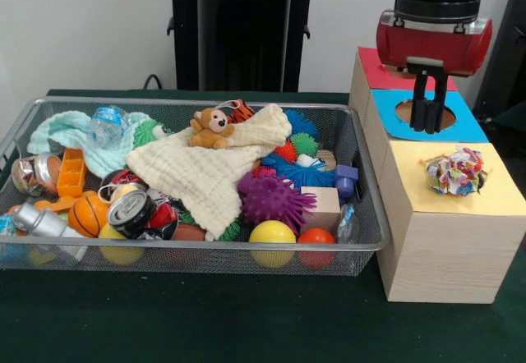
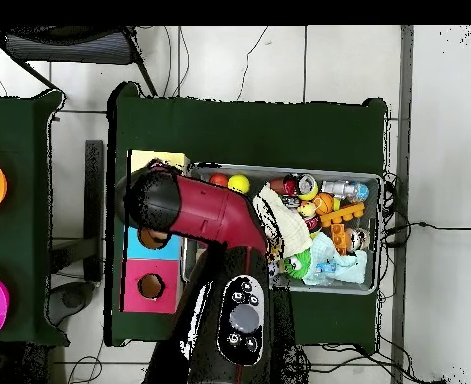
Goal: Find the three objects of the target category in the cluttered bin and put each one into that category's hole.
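My gripper (image 1: 428, 115) hangs over the wooden box, its tips above the blue panel (image 1: 464, 118). The fingers stand close together with nothing seen between them. In the overhead view the red arm (image 2: 204, 212) covers the gripper and part of the blue panel (image 2: 139, 243). The wire bin (image 1: 197, 252) holds a cream cloth (image 1: 205, 174), a small teddy bear (image 1: 210, 128), a purple spiky ball (image 1: 275, 201), blue spiky balls (image 1: 306, 172), crushed cans (image 1: 131, 209), a small basketball (image 1: 87, 214) and a yellow ball (image 1: 272, 233).
The box also has a red panel (image 1: 374, 74) behind the blue one, and a yellow panel (image 1: 427, 190) in front, where a crumpled multicoloured wad (image 1: 456, 171) sits on the hole. A plastic bottle (image 1: 107, 125) and mint cloth (image 1: 62, 130) lie at the bin's left.
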Controlling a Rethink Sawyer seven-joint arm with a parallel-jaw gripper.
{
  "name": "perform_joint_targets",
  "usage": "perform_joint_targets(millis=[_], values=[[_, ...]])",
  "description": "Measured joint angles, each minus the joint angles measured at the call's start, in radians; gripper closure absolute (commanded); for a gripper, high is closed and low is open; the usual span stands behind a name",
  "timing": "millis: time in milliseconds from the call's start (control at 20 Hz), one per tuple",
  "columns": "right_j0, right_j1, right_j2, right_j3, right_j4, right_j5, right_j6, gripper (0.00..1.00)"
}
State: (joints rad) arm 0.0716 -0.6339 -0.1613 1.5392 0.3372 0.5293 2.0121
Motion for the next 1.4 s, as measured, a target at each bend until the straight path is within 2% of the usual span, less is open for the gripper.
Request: perform_joint_targets(millis=[750,1150,1400], values=[[-0.005,0.008,0.057,0.064,0.039,-0.057,0.0,1.0],[-0.009,0.014,0.092,0.078,0.053,-0.183,0.0,1.0],[-0.016,0.017,0.111,0.078,0.059,-0.218,0.0,1.0]])
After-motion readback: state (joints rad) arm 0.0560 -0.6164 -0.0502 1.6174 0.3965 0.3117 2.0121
